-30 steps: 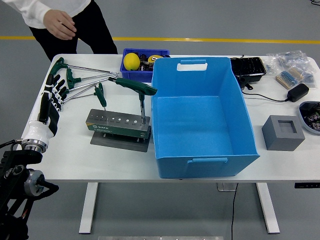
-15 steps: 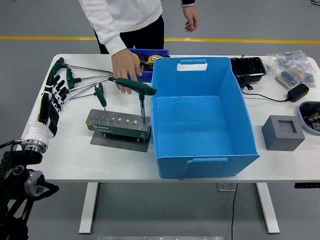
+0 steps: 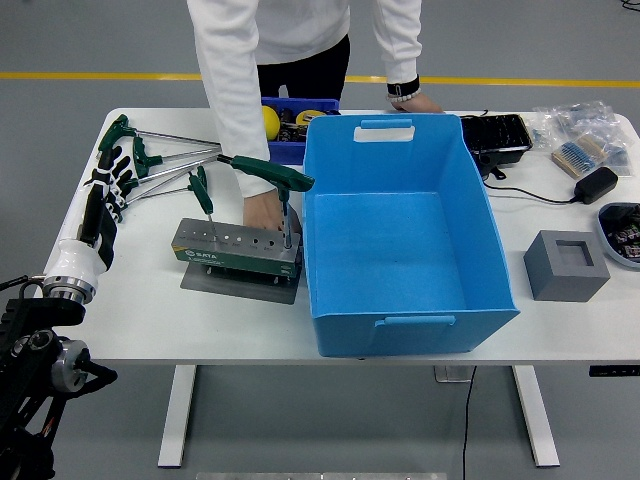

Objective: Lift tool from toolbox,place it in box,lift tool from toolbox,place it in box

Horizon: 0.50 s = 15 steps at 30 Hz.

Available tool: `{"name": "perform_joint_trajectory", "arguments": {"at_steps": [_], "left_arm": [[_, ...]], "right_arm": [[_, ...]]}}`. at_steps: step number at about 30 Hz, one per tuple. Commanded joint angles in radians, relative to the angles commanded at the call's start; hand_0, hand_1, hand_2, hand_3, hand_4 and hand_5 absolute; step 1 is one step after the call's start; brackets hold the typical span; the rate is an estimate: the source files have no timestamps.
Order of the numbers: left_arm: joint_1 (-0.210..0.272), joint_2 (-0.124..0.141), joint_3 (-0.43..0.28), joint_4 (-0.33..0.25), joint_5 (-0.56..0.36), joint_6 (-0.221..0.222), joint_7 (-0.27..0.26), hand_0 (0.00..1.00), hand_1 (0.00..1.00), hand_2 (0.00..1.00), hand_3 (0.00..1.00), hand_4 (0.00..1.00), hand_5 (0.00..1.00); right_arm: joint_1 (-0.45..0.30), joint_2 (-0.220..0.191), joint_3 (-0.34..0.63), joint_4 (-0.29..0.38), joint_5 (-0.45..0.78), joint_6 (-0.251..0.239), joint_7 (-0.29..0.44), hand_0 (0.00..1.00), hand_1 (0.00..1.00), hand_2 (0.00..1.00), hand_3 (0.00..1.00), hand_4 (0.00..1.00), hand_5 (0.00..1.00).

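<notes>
The left hand (image 3: 108,190) lies open and empty on the bench (image 3: 200,320) at 9 o'clock of the toolbox (image 3: 235,252). A person's hand (image 3: 264,212) rests on that toolbox beside the T-wrench (image 3: 278,190); reaching now risks striking it. The box (image 3: 400,235) is empty.

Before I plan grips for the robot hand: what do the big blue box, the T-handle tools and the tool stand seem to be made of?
The big blue box looks like matte corrugated plastic sheet: thin flat walls, cut-out handle slots. The T-handle tools seem to have glossy green plastic or rubber handles on thin, shiny steel shafts. The tool stand looks like grey brushed or painted metal with drilled holes, though the finish is hard to tell.
</notes>
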Motion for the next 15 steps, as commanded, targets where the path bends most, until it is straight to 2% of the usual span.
{"name": "perform_joint_trajectory", "arguments": {"at_steps": [4, 5, 10, 11, 15], "left_arm": [[-0.001, 0.002, -0.004, -0.005, 0.031, 0.005, 0.002, 0.998, 0.998, 0.998, 0.998, 0.998, 0.998], [-0.001, 0.003, -0.006, -0.007, 0.047, 0.006, 0.003, 0.998, 0.998, 0.998, 0.998, 0.998, 0.869], [-0.009, 0.012, -0.011, -0.029, 0.190, 0.010, 0.017, 0.998, 0.998, 0.998, 0.998, 0.998, 0.869], [-0.013, 0.015, -0.012, -0.034, 0.228, 0.010, 0.019, 0.998, 0.998, 0.998, 0.998, 0.998, 0.763], [-0.034, 0.036, -0.008, -0.057, 0.387, 0.000, 0.031, 0.998, 0.998, 0.998, 0.998, 0.998, 0.763]], "right_arm": [[0.000, 0.000, -0.001, 0.000, 0.001, 0.000, 0.000, 0.693, 0.668, 0.728, 0.553, 0.787, 0.691], [0.000, 0.000, -0.001, 0.000, 0.001, 0.000, 0.000, 0.693, 0.668, 0.728, 0.553, 0.787, 0.691], [0.001, -0.001, -0.001, 0.000, 0.002, 0.000, 0.001, 0.693, 0.668, 0.728, 0.553, 0.787, 0.691], [0.002, -0.001, -0.001, 0.000, 0.002, 0.000, 0.001, 0.693, 0.668, 0.728, 0.553, 0.787, 0.691], [0.003, -0.001, 0.000, 0.000, 0.002, 0.000, 0.001, 0.693, 0.668, 0.728, 0.553, 0.787, 0.691]]}}
